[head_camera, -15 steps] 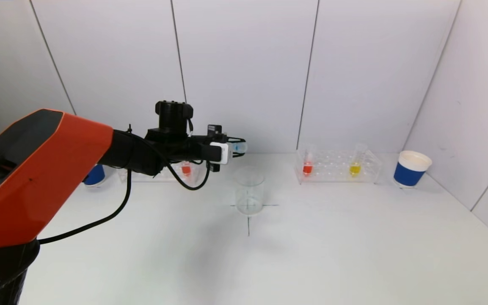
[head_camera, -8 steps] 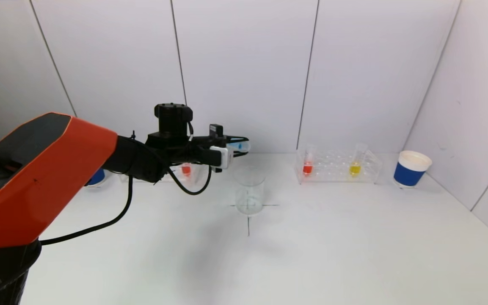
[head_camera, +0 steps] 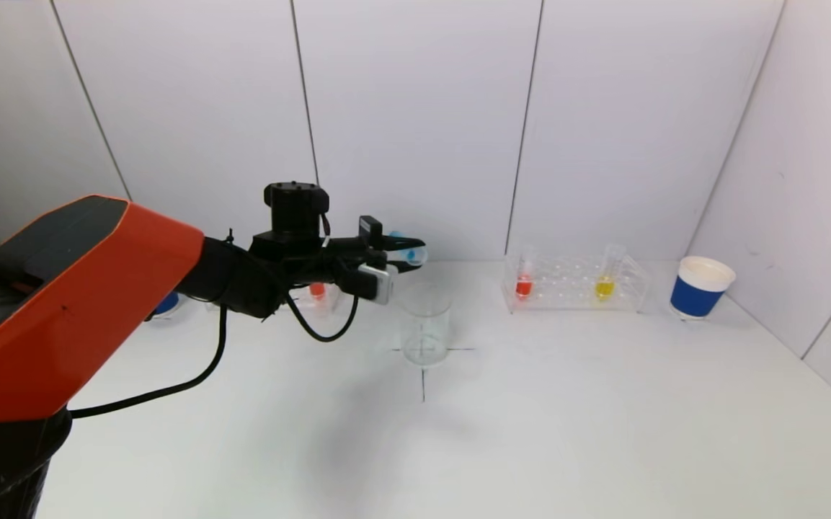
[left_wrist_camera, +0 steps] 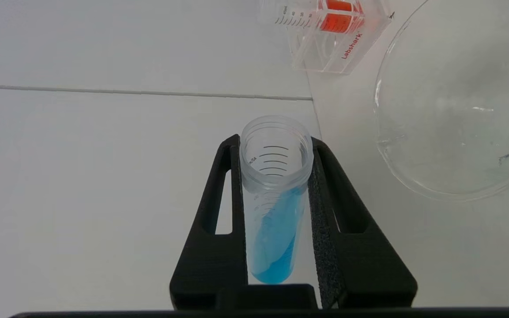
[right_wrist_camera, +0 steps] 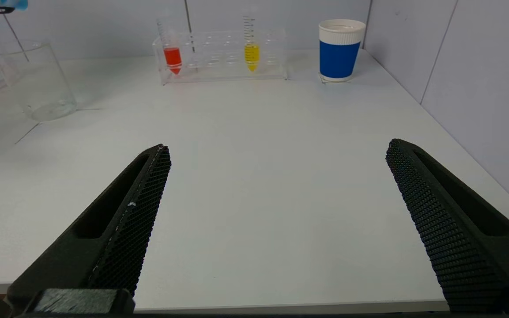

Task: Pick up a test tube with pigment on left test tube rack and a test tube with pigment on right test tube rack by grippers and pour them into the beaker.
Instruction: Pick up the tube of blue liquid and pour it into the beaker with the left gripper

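Blue pigment tube tipped near level, above and just behind the beaker.

We see our left end effector (left_wrist_camera: 275, 221) clamped on the blue test tube (left_wrist_camera: 274, 198), its long axis nearly horizontal, mouth pointing toward our right; the beaker (head_camera: 425, 324) stands below on the white worktop (head_camera: 530, 418). Our right end effector (right_wrist_camera: 276, 221) waits raised, fingers wide apart, nearer the right rack (head_camera: 575, 282).
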Controlling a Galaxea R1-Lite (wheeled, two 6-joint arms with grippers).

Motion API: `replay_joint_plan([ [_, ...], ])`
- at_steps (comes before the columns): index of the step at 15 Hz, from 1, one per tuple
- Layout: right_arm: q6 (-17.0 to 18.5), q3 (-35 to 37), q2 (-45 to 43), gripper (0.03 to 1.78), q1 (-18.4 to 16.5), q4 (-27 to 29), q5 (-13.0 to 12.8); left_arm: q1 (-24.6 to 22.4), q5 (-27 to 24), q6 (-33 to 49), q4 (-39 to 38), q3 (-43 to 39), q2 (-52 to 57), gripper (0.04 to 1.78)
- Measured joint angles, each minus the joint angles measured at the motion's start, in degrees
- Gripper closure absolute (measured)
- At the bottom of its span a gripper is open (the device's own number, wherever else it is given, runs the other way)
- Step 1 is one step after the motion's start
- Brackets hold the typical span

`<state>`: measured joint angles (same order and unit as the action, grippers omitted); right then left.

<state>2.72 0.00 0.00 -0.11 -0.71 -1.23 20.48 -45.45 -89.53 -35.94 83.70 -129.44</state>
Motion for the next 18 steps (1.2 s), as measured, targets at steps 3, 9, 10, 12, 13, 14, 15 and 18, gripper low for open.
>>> replay_joint_plan([
  [3, 0.0, 0.0, 0.0, 0.04, 0.0, 0.0, 0.0, 0.0, -0.2, -3.6, 0.0, -0.3, 0.1, 1.38],
  [9, 0.0, 0.0, 0.0, 0.04, 0.0, 0.0, 0.0, 0.4, -0.1, -7.8, 0.0, -0.3, 0.3, 1.38],
  [10, 0.0, 0.0, 0.0, 0.04, 0.0, 0.0, 0.0, 0.4, -0.1, -8.2, 0.1, -0.3, 0.3, 1.38],
  [12, 0.0, 0.0, 0.0, 0.04, 0.0, 0.0, 0.0, 0.7, 0.1, -8.4, 1.1, -0.4, 0.3, 1.38],
  [13, 0.0, 0.0, 0.0, 0.04, 0.0, 0.0, 0.0, 0.7, 0.3, -8.5, 2.4, -0.4, 0.4, 1.38],
  [14, 0.0, 0.0, 0.0, 0.04, 0.0, 0.0, 0.0, 0.8, 0.4, -9.1, 3.2, -0.2, 0.4, 1.38],
  [15, 0.0, 0.0, 0.0, 0.04, 0.0, 0.0, 0.0, 0.8, 0.5, -10.3, 4.0, 0.0, 0.5, 1.38],
  [18, 0.0, 0.0, 0.0, 0.04, 0.0, 0.0, 0.0, 0.8, 0.6, -15.0, 7.0, 0.3, 0.6, 1.38],
])
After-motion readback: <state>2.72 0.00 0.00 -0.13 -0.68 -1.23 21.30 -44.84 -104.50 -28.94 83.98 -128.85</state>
